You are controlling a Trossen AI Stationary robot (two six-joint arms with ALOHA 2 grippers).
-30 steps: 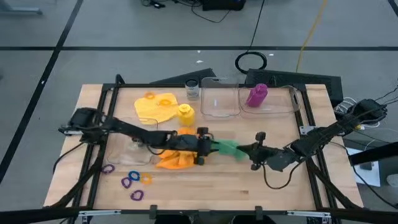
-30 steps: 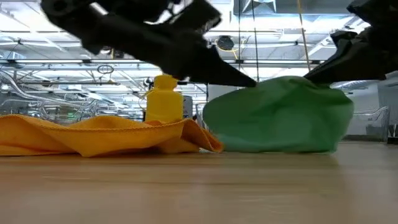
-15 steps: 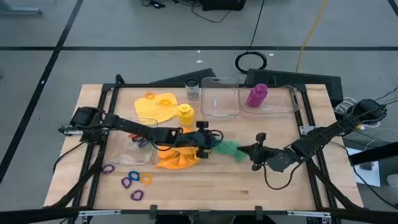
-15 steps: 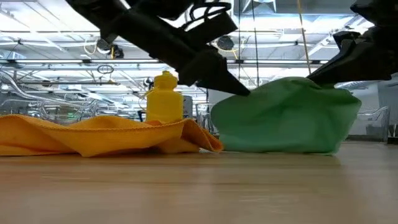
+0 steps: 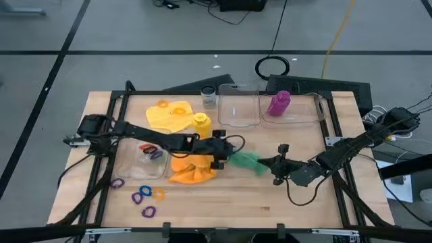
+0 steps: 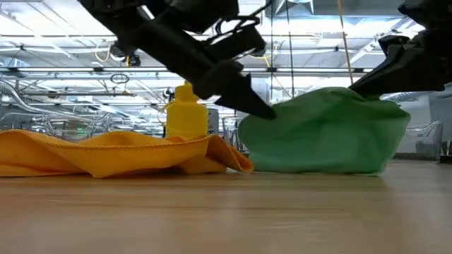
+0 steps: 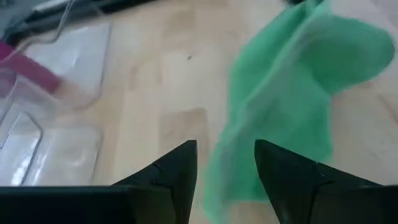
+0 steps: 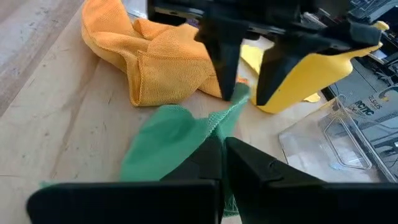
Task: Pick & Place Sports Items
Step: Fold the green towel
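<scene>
Low view shows the soft, light green cloth (image 6: 325, 130) pinched by the closed right end effector (image 6: 360, 88), while the part-open left end effector (image 6: 265, 113) seemingly straddles its free edge, the best hold.

Green cloth (image 8: 168, 149) and orange cloth (image 8: 146, 59): soft matt knit. Table (image 5: 223, 199): smooth pale wood. Yellow bottle (image 6: 187, 113): plastic, slight sheen. Boxes (image 5: 239, 108): clear glossy plastic.
</scene>
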